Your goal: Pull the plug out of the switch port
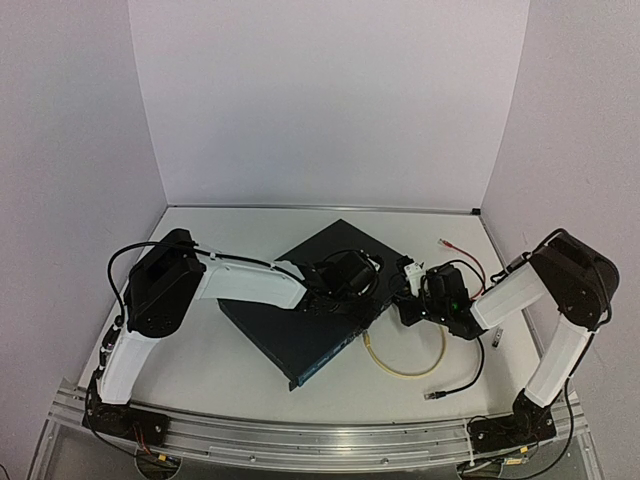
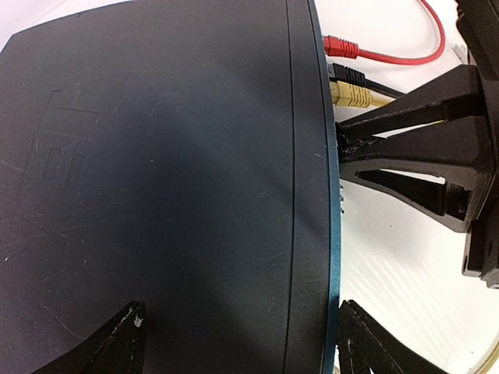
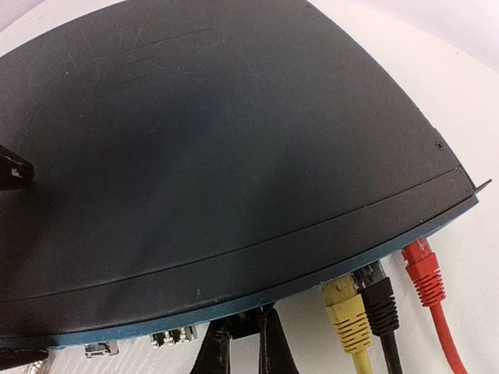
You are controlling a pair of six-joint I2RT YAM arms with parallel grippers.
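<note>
The switch (image 1: 300, 335) is a flat dark box lying askew mid-table, its port face turned toward the right arm. My right gripper (image 3: 243, 331) is at that face, shut on a small black plug (image 3: 251, 324) seated in a port. To the plug's right in the right wrist view, a yellow plug (image 3: 347, 312), a black plug (image 3: 380, 304) and a red plug (image 3: 425, 276) sit in other ports. My left gripper (image 2: 242, 308) is over the switch's top near the port edge. Its jaws stand wide apart, one finger (image 2: 129, 343) above the lid and the other beyond the edge.
A yellow cable (image 1: 410, 372) loops on the table in front of the switch. A black cable (image 1: 460, 385) trails toward the right arm's base, and a red cable (image 1: 465, 250) lies behind the right gripper. White walls close in the table at the back and both sides.
</note>
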